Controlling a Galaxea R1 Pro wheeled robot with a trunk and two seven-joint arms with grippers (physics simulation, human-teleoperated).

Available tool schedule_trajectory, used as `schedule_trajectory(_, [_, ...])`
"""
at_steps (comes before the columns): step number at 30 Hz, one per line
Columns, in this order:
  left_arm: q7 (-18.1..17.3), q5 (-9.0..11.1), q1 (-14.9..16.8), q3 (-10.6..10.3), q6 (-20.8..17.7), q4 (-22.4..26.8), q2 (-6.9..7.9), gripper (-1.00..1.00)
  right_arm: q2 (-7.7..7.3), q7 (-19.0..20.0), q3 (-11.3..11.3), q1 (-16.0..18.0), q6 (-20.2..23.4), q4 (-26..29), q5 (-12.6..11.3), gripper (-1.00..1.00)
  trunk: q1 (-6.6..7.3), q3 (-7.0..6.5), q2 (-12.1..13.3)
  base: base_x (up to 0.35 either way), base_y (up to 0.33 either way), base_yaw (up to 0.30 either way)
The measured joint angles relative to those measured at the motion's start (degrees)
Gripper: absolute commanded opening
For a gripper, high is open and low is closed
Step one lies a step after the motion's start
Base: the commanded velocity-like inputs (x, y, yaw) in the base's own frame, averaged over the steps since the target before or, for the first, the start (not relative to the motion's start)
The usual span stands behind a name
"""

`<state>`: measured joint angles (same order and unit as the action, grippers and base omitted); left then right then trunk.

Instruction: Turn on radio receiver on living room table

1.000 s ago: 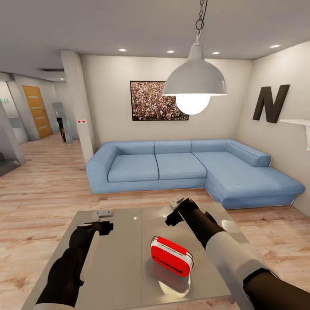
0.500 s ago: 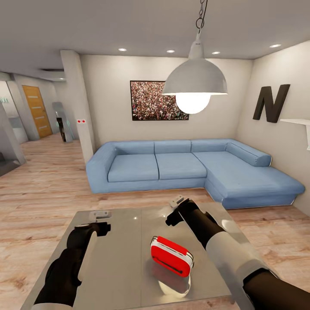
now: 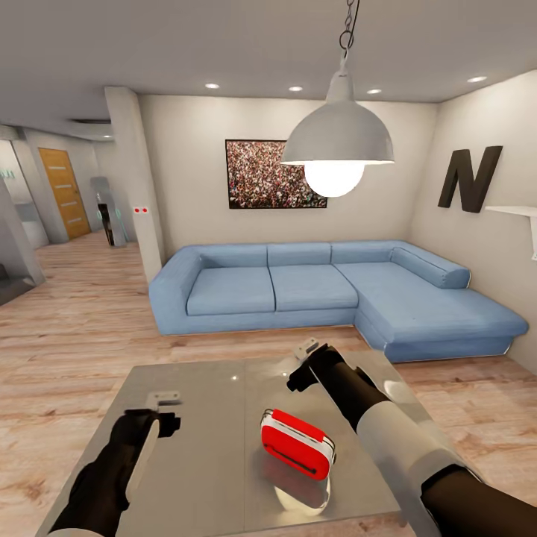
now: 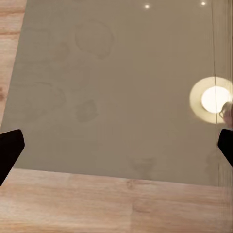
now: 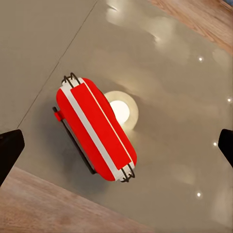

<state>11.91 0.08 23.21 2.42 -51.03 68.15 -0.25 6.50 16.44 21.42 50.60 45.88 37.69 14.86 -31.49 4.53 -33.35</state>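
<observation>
Head view: red radio (image 3: 297, 443) stands at lower centre on the tabletop (image 3: 216, 418), right pincer (image 3: 301, 364) above it, left pincer (image 3: 165, 409) lower left, both wide open, empty. Best approach: bring the right pincer sideways onto the radio's face.

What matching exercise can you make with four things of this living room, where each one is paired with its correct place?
Things:
1. small red radio receiver
2. blue L-shaped sofa
3. white pendant lamp
4. black letter N

Places:
a. hanging from the ceiling
b. on the glossy grey table
c. on the right-hand wall
d. on the wood floor, beyond the table

Pairs: 1-b, 2-d, 3-a, 4-c
</observation>
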Motion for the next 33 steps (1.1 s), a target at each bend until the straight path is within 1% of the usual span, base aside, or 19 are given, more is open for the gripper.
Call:
schedule_trajectory(2, [-0.84,0.03,0.0,0.13,0.28,-0.08,-0.25,1.0,0.0,0.04,0.01,0.0,0.01,-0.04,0.0,1.0,-0.43,0.35,-0.78,0.0,0.0,0.0])
schedule_trajectory(3, [-1.91,-0.05,0.0,0.23,1.79,-0.3,-0.34,1.0,0.0,0.07,0.02,-0.04,0.05,-0.06,-0.05,1.0,-0.65,0.53,-1.18,0.0,0.0,0.0])
schedule_trajectory(6, [-2.79,-0.19,-0.01,0.28,4.21,-0.64,-0.25,1.0,0.0,0.08,0.02,-0.02,0.07,-0.18,-0.09,1.0,-1.31,1.07,-2.39,0.0,0.0,0.0])
schedule_trajectory(8, [-3.04,-0.21,-0.01,0.29,5.35,-2.34,-0.3,1.0,0.0,0.08,0.02,-0.02,0.08,-0.49,-0.09,1.0,-1.75,1.43,-3.19,0.0,0.0,0.0])
schedule_trajectory(9, [-3.14,-0.05,-0.01,0.28,7.79,-5.13,-0.39,1.0,0.0,0.07,0.02,-0.01,0.07,-0.71,0.0,1.0,-1.97,1.62,-3.59,0.0,0.0,0.0])
schedule_trajectory(11, [-3.09,-0.09,-0.01,0.24,10.32,-6.42,-0.42,1.0,0.0,0.08,0.02,-0.02,0.04,-0.8,0.1,1.0,-2.41,1.97,-4.39,0.0,0.0,0.0])
schedule_trajectory(13, [-3.06,-0.03,-0.01,0.25,11.52,-6.88,-0.44,1.0,0.0,0.09,0.02,-0.02,0.01,-0.84,0.15,1.0,-2.85,2.33,-5.2,0.0,0.0,0.0])
schedule_trajectory(20, [-2.93,-0.02,-0.01,0.25,12.3,-7.13,-0.45,1.0,0.0,0.09,0.02,0.01,-0.45,-0.89,0.16,1.0,-4.39,3.58,-8.0,0.0,0.0,0.0])
schedule_trajectory(23, [-2.87,-0.09,-0.01,0.33,12.34,-7.14,-0.45,1.0,0.0,0.09,0.02,0.01,-2.89,-0.93,-0.02,1.0,-5.05,4.12,-9.21,0.0,0.0,0.0])
schedule_trajectory(27, [-3.0,-0.04,0.0,0.32,12.15,-7.14,-0.31,1.0,0.0,0.09,0.02,0.0,-5.38,-0.95,-0.21,1.0,-5.05,4.13,-9.22,0.0,0.0,0.0])
schedule_trajectory(30, [-3.02,1.16,0.0,0.23,12.02,-7.15,-0.23,1.0,0.0,0.09,0.02,-0.01,-5.76,-0.96,-0.25,1.0,-5.05,4.13,-9.22,0.0,0.0,0.0])
schedule_trajectory(33, [-2.93,1.64,0.0,0.22,12.06,-7.15,-0.25,1.0,0.0,0.09,-0.02,-0.01,-5.79,-0.97,-0.25,1.0,-5.05,4.13,-9.22,0.0,0.0,0.0])
